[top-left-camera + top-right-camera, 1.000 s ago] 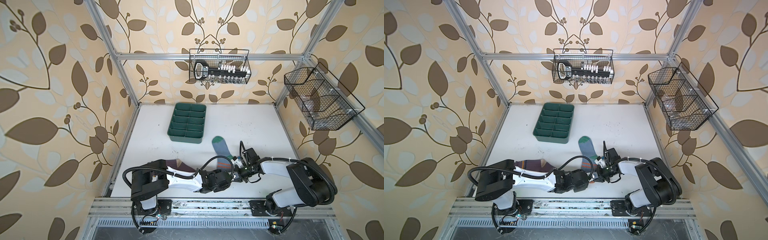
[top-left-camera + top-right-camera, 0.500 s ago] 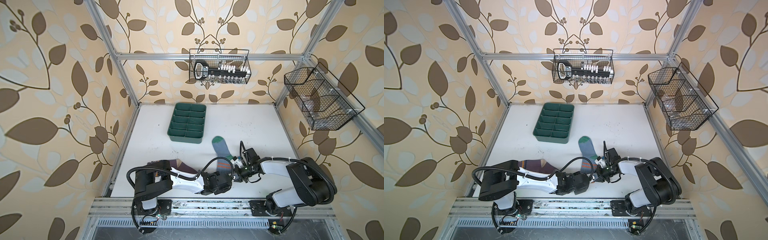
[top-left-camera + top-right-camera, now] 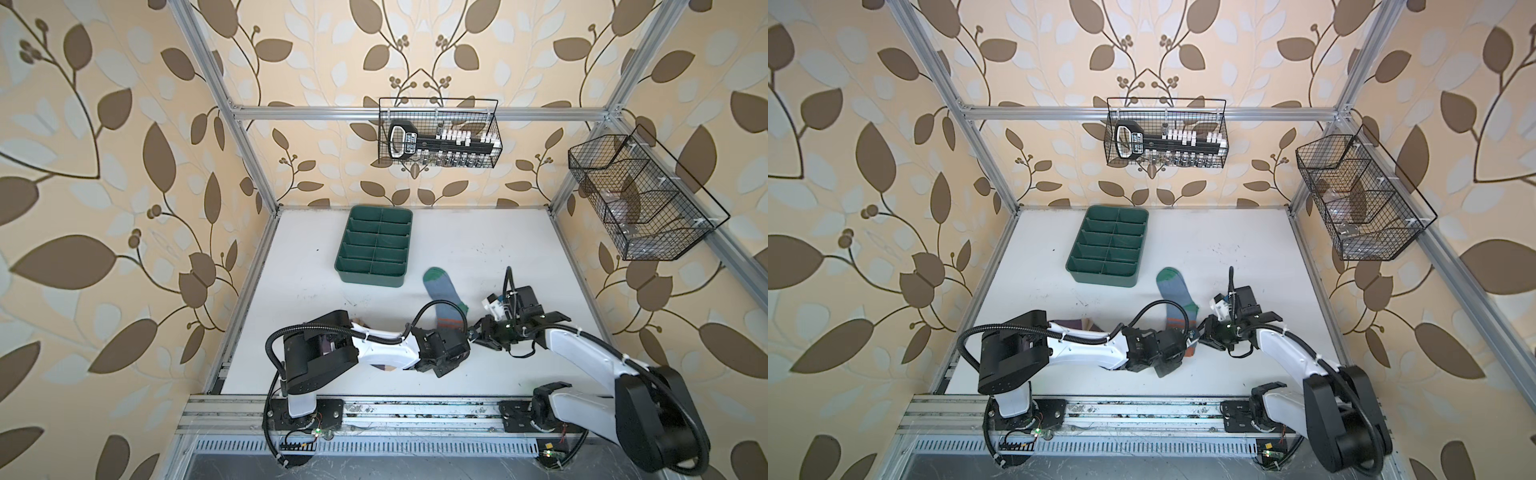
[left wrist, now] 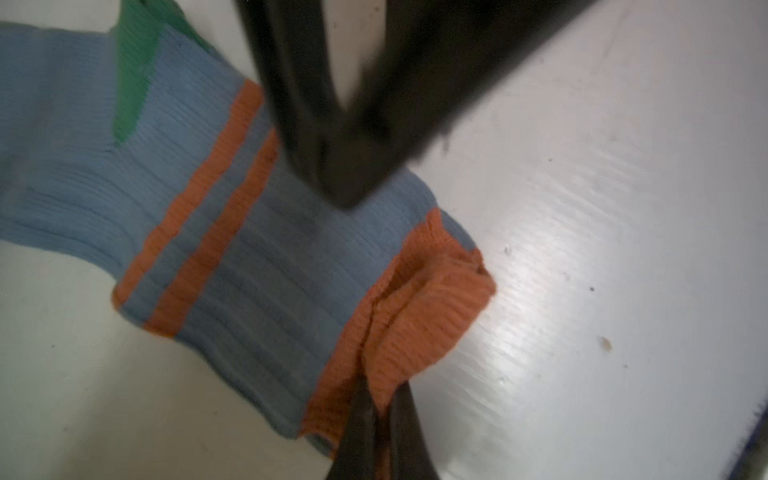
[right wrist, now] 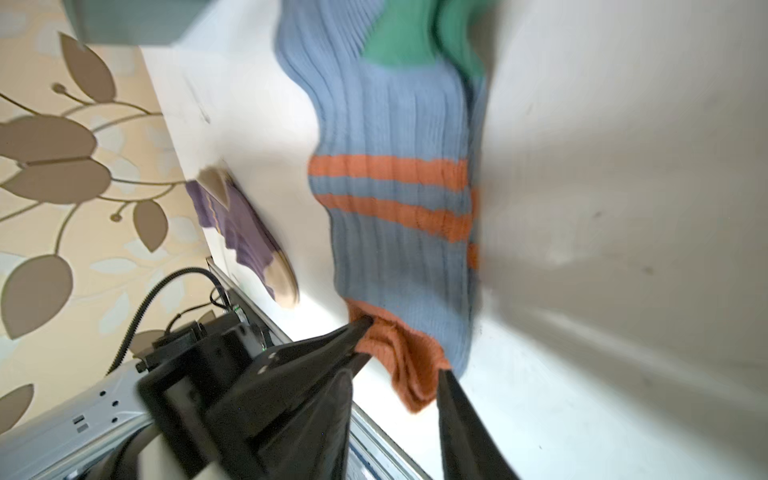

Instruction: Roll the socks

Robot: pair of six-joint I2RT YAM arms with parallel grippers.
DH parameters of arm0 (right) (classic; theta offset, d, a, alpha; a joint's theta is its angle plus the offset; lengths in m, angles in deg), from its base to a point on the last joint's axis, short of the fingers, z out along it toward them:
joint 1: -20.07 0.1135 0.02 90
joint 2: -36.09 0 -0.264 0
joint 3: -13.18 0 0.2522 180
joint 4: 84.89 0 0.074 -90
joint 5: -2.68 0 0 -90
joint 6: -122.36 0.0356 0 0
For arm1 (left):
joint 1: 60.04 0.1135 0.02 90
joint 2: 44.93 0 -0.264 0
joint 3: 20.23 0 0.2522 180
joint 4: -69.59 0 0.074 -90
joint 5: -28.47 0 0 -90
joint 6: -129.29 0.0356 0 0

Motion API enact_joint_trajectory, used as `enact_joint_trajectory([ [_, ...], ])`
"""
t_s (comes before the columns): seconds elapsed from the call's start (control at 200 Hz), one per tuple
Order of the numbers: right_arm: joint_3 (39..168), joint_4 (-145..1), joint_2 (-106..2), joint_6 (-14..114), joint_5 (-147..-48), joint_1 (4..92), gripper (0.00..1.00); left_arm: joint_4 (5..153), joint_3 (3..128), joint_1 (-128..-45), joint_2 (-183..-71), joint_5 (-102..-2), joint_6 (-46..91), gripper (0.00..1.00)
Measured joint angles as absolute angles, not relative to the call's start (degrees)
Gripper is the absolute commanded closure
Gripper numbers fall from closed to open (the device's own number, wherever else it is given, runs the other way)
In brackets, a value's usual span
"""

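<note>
1. Since a second ago my left arm (image 3: 382, 353) has sunk lower across the purple sock (image 5: 245, 232), hiding most of it in both top views. The left jaws have closed, and the right jaws, tight then, have begun to part.
2. Left jaws: pinched hard on the orange cuff (image 4: 428, 299) of the blue sock (image 3: 442, 291), with fabric bunched up between them.
3. Right jaws: a little apart, tips at the other corner of that cuff. Some orange fabric lies between them, but I judge it loose; both wrist views are blurred.
4. The blue sock lies flat on the worktop (image 3: 498, 249), straight ahead of both jaws. The cuff is at the tips, then come two orange stripes, then the green heel, with the green toe farthest off. Its long axis runs away from me, bending at the heel.
5. Both arms are about equally near, but only the left has a hold. The cuff is not yet turned over, so I judge the roll barely begun. It would have to start here and travel along that axis toward the toe.
6. The tray (image 3: 371, 279) stands beyond the toe, near but apart, and should not hinder.
7. The purple sock lies out to the left of the left jaws, under that forearm, well apart from the blue one.
8. The tightest spot is the cuff itself, where my two sets of jaws crowd each other.
</note>
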State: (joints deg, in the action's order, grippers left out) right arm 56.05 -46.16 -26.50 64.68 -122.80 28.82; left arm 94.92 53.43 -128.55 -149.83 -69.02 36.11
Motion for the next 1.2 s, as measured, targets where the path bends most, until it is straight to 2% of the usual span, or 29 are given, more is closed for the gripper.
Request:
enact_joint_trajectory([
  [0.125,59.8,-44.8,-16.8,64.2,-117.7,24.2,0.62,98.6,55.7,-124.7,-150.4,-63.1,34.1,1.0],
  [0.235,60.8,-44.9,-5.4,63.8,-110.5,24.2,0.62,102.9,59.0,-121.0,-152.0,-56.7,33.8,1.0],
  [0.365,60.8,-45.4,10.2,59.8,-101.4,28.6,0.62,107.0,62.3,-118.4,-153.9,-51.3,34.3,1.0],
  [0.475,60.6,-45.9,16.2,55.5,-96.9,36.2,0.7,108.1,63.0,-117.9,-154.3,-50.4,34.7,1.0],
  [0.535,60.6,-46.1,15.4,53.0,-95.2,42.0,0.75,108.8,63.5,-117.7,-154.7,-49.7,34.9,1.0],
  [0.645,61.4,-44.9,9.0,46.4,-89.7,54.5,0.77,110.4,64.9,-117.3,-155.5,-48.9,35.5,1.0],
  [0.725,65.0,-42.4,1.2,38.4,-79.5,69.2,0.77,112.4,66.6,-117.0,-156.6,-48.6,35.7,1.0],
  [0.82,68.7,-42.3,-7.4,26.2,-62.7,87.9,0.76,114.5,68.4,-116.7,-157.6,-48.0,35.7,1.0],
  [0.9,68.2,-43.2,-13.3,15.3,-50.3,99.4,0.77,115.5,69.2,-116.5,-158.1,-47.4,35.8,1.0],
  [1.045,64.2,-40.2,-18.7,3.8,-38.8,109.1,0.73,117.0,70.5,-115.6,-159.0,-45.3,36.0,1.0],
  [1.085,63.7,-38.7,-18.2,3.2,-37.5,110.9,0.72,117.1,70.6,-115.4,-159.1,-44.6,36.0,1.0],
  [1.155,62.8,-37.4,-16.5,2.6,-37.1,113.8,0.61,117.2,70.6,-115.0,-159.2,-43.7,36.2,1.0],
  [1.2,61.9,-37.2,-15.3,2.4,-37.2,115.0,0.6,117.5,70.9,-114.7,-159.5,-43.0,36.4,1.0],
])
